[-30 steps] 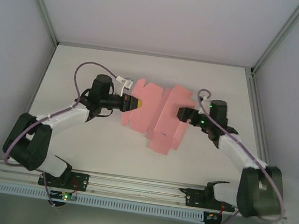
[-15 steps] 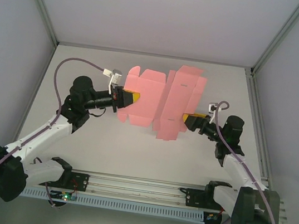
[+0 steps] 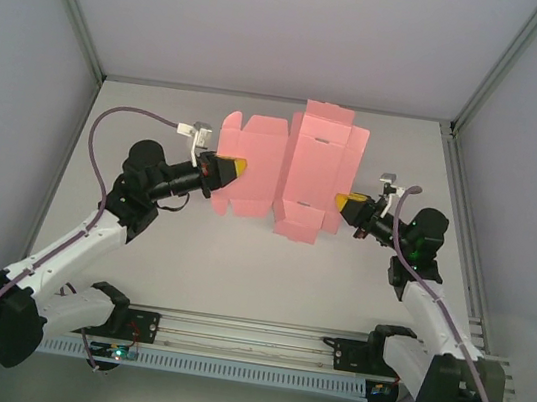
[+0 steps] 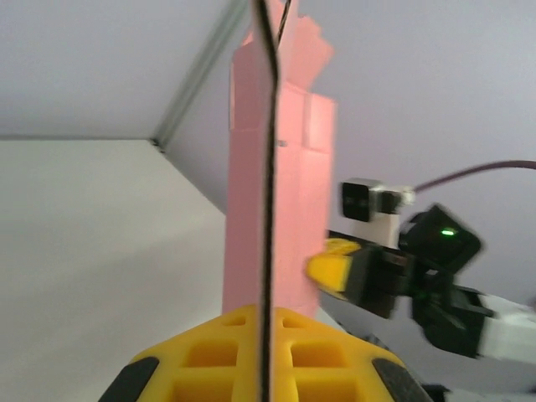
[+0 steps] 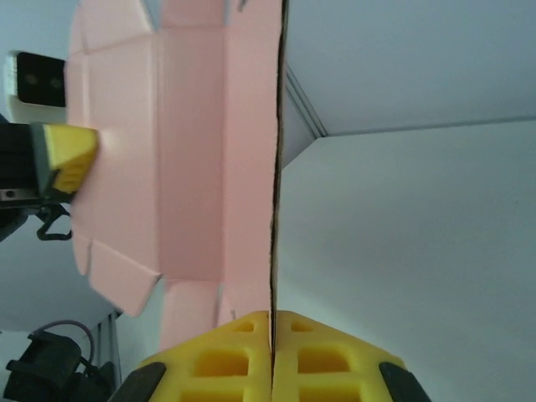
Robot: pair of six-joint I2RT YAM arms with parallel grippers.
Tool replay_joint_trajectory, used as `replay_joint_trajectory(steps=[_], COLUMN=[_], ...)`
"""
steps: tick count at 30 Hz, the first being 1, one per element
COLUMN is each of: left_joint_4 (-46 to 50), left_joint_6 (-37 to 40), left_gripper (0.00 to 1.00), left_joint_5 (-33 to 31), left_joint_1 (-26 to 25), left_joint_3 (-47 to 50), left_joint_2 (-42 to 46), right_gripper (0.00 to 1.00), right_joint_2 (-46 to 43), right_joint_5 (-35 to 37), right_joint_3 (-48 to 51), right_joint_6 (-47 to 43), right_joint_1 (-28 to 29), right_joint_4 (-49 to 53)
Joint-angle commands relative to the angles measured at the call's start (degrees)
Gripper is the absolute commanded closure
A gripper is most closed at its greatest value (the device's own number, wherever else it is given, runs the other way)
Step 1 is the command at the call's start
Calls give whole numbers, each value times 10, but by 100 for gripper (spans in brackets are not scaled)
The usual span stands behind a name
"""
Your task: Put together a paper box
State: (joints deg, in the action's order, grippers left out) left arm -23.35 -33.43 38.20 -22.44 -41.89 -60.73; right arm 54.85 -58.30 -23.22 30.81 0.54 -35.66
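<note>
Two arms hold the paper box (image 3: pixel 288 169) off the table, just twelve o'clock of centre. The left gripper (image 3: pixel 225 169) clamps its nine o'clock edge and the right gripper (image 3: pixel 351 204) its three o'clock edge. It appears an unfolded, creased sheet, so all folding remains.

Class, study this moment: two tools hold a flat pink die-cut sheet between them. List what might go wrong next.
1. The left tool and right tool each pinch only an edge of the pink sheet; it may slip or tear if they pull apart.
2. Held clear of the table, the thin card could sag or fold off-crease.
</note>
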Motion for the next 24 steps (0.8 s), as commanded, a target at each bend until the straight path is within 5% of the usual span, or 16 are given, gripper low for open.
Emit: replay_joint_trajectory(steps=[1,3,4,7,12,19,24], left_joint_4=[88,191,236,370,477,448,422], left_joint_6=[50,76,88,103,110,96,102], left_gripper=[75,9,0,0,0,0,0], left_joint_5=[-108,-205,-251,-379,-437,-361,-305], left_joint_1=[-5,-5,-5,-5,-5,3,11], left_joint_3=[2,-11,-16,-42,-108,-145,-157], left_joint_2=[23,32,36,42,35,-5,-50], right_gripper=[100,100,100,100,100,100,100], right_joint_2=[-42,-57,-61,-51,38,206,301], right_joint_5=[52,97,121,210,352,356,518], right_joint_3=[-43,-82,-103,-161,-302,-480,-541], right_joint_6=[-113,-194,-236,-372,-515,-765,-846], right_joint_1=[10,21,32,83,162,180,209], right_joint_4=[134,258,319,490,734,965,969])
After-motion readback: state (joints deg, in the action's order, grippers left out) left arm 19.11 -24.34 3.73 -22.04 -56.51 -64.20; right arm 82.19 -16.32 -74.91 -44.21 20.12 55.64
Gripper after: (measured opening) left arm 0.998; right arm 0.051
